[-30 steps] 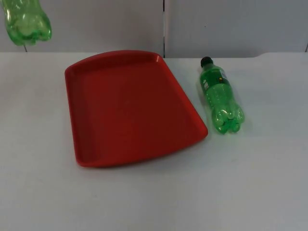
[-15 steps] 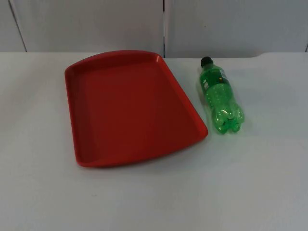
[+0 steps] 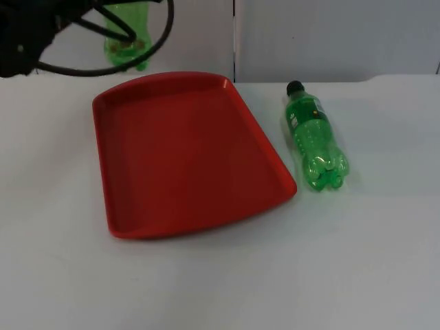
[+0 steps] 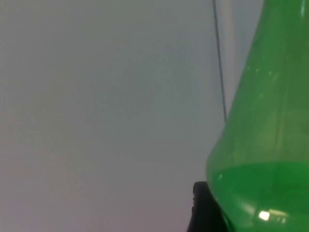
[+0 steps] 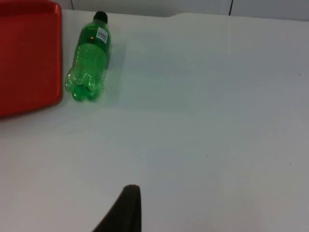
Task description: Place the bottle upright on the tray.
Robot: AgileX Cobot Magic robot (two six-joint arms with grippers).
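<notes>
Left claw (image 3: pixel 103 27): high over the far left of the desk, against the grey partition wall (image 3: pixel 330 34), just beyond the far rim of the tray. It carries a green plastic bottle (image 3: pixel 127 34); the bottle's lobed base points down toward the desk. In the left wrist view the green body (image 4: pixel 260 145) sits hard against a black fingertip (image 4: pixel 205 208). Judged clenched on this carried bottle, since it hangs clear of any surface. The neck-up, base-down hold suits an upright set-down.

Right claw: waits above the near right of the desk. One black fingertip (image 5: pixel 123 210) is visible over bare white desk; whether this claw is released or clenched I cannot tell.

Red tray (image 3: pixel 185 151): flat on the white desk (image 3: pixel 357 261), nothing on it. Raised rim all round.

Second green bottle (image 3: pixel 315 137): lies on its side on the desk just beside the tray's right edge, apart from it, black cap (image 3: pixel 295 87) toward the wall, lobed base toward the near edge. White label near the neck (image 5: pixel 101 35). Untouched.

Judgement: carry phase, placement not yet done. Next move calls for bringing the held bottle over the tray floor and lowering it base first. Risk: a narrow lobed base may tip if let go while tilted.
</notes>
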